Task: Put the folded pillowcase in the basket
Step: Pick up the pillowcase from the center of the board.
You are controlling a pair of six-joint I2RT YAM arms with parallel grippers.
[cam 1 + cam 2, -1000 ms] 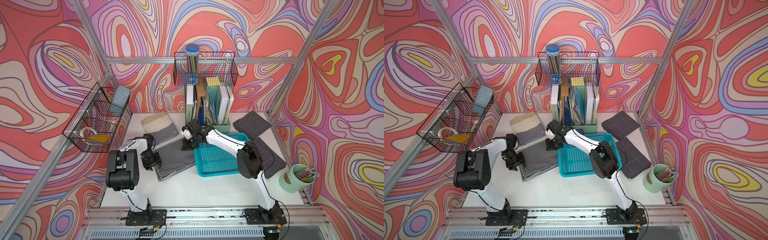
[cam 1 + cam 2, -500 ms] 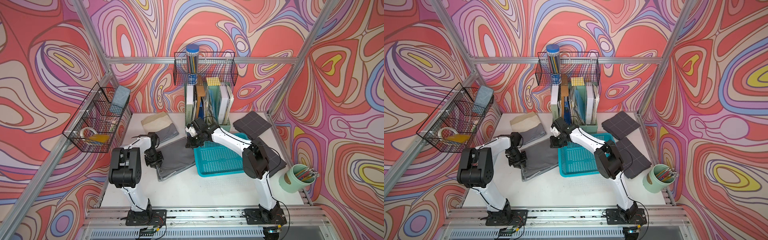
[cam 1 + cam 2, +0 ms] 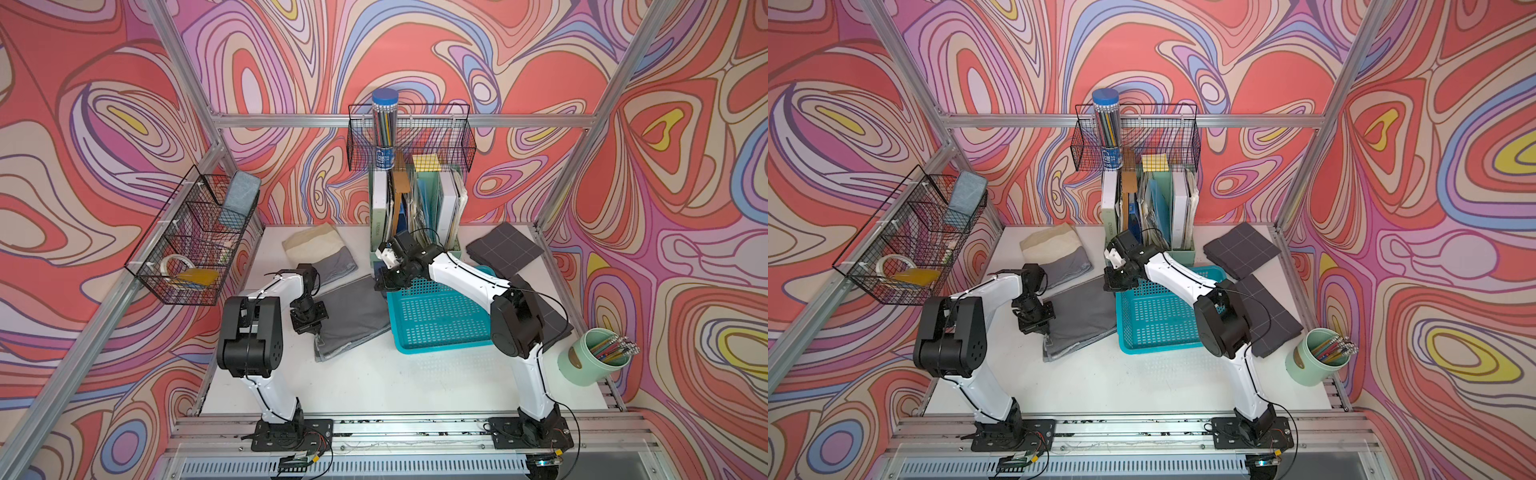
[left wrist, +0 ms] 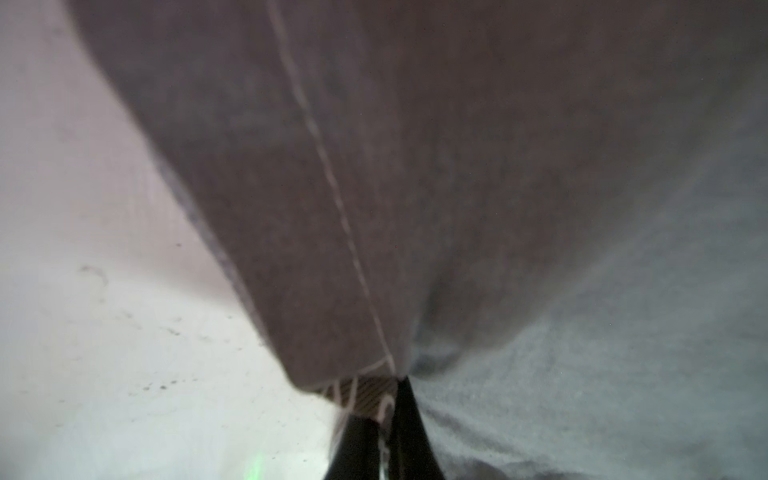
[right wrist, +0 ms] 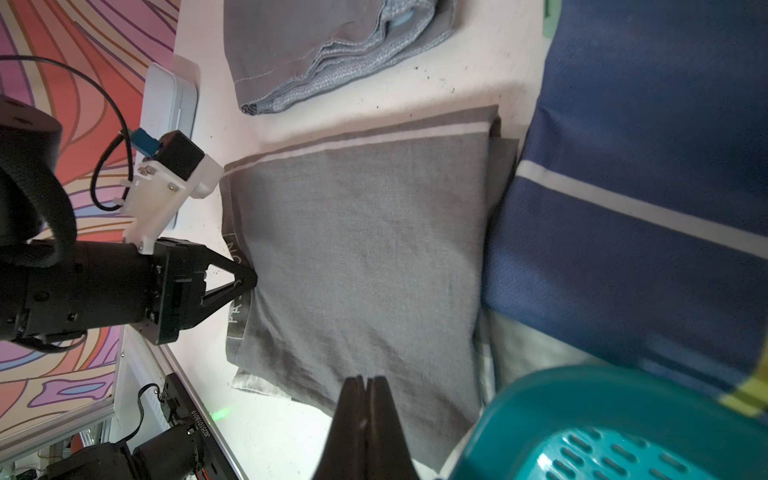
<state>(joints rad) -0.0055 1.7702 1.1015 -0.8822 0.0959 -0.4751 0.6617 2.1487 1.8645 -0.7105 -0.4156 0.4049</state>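
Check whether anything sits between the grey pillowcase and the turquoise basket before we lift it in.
Nothing visible lies between them. The pillowcase lies right beside the basket, which looks empty. Only its raised rim must be cleared, and the right arm stretches over the basket's far side.

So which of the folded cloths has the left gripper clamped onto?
The plain grey pillowcase beside the turquoise basket; the left gripper pinches its edge. The beige-and-grey cloth and the two dark checked cloths lie apart from it.

Trippy swirly red-pink-purple walls [image 3: 436,58] all around, silver metal frame bars [image 3: 291,120] along the edges, plain white counter [image 3: 395,382].
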